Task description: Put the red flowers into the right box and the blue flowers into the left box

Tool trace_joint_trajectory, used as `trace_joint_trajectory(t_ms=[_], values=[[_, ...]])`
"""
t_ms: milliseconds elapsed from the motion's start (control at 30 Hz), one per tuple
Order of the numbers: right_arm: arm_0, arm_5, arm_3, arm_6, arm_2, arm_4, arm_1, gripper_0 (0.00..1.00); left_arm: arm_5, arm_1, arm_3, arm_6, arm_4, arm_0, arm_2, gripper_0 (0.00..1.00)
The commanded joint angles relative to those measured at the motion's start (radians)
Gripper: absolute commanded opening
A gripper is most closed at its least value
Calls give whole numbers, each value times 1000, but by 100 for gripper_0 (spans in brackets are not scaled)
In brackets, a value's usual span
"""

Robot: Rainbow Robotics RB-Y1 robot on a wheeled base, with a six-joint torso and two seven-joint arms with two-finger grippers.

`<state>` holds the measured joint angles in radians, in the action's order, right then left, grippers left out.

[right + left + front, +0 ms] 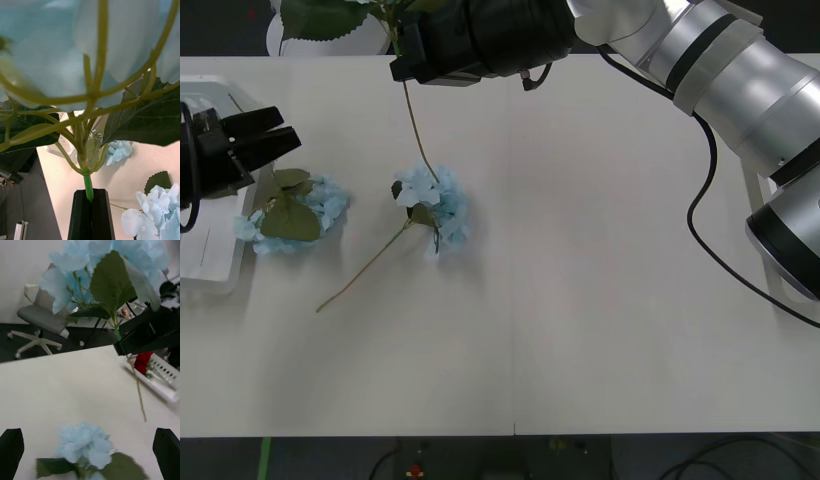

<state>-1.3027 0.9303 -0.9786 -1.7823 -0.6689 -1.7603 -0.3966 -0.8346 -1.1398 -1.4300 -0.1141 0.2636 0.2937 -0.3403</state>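
The right end effector (91,213) is clamped on the green stem of a blue hydrangea (108,270), lifted above the bench (600,300). The left end effector (265,135) is spread open just beside another blue hydrangea (290,212); a third bloom (435,205) lies between them.

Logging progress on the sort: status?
Right gripper shut on pale-blue flower stem, lifted. Left gripper open by left white tray. Two blue flowers on table.

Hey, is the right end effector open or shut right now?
Shut. The right end effector has its black fingers pressed together on a blue flower's green stem, lifted above the table.
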Motion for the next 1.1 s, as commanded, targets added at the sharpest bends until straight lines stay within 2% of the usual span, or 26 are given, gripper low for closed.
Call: trace_joint_trajectory(t_ms=[33,267,600,1100], values=[[-58,-15,-9,-9,26,8,30,0,9,3,-61,-183,39,59,-14,100],[-59,-15,-9,-9,26,10,32,0,6,9,-67,-263,120,133,-59,100],[-58,-15,-9,-8,26,8,35,0,5,48,-50,-276,114,272,-223,100],[-59,-15,-9,-5,26,8,39,0,6,247,164,-326,128,433,-347,100]])
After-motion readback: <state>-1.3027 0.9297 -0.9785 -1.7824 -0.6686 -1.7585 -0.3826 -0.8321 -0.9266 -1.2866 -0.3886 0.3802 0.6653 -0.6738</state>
